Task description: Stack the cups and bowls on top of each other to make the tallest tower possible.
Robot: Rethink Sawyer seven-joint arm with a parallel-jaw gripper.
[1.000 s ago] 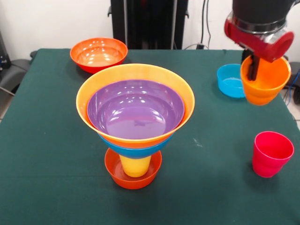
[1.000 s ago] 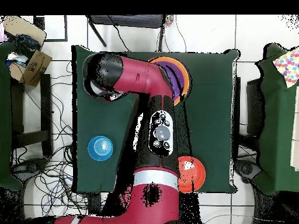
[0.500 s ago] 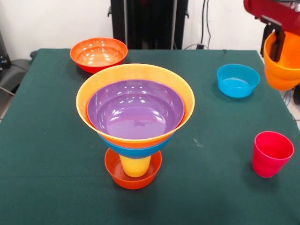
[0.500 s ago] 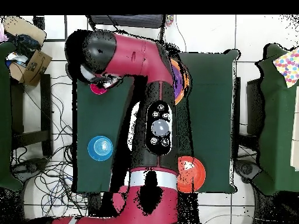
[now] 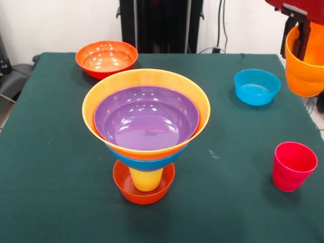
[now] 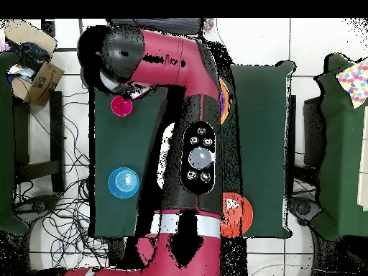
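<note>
The tower stands mid-table: a small red-orange bowl (image 5: 144, 192) at the base, a yellow cup (image 5: 146, 179) in it, then a blue bowl (image 5: 147, 162), a large light orange bowl (image 5: 147, 76) and a purple bowl (image 5: 147, 119) nested on top. At the top right edge my gripper (image 5: 298, 31) is shut on the rim of the orange cup (image 5: 305, 68), one finger inside it, holding it well above the table. In the overhead view the arm (image 6: 180, 65) hides the gripper and orange cup, and only a sliver of the tower (image 6: 224, 100) shows.
A medium red-orange bowl (image 5: 106, 58) (image 6: 236, 214) sits at the far left corner. A small teal-blue bowl (image 5: 257, 87) (image 6: 123, 182) lies at the right, below and left of the held cup. A pinkish red cup (image 5: 293, 166) (image 6: 120, 106) stands upright near the right edge.
My gripper has carried the orange cup up and to the right, away from the teal-blue bowl, to the picture's top right edge. Everything on the table has stayed put.
</note>
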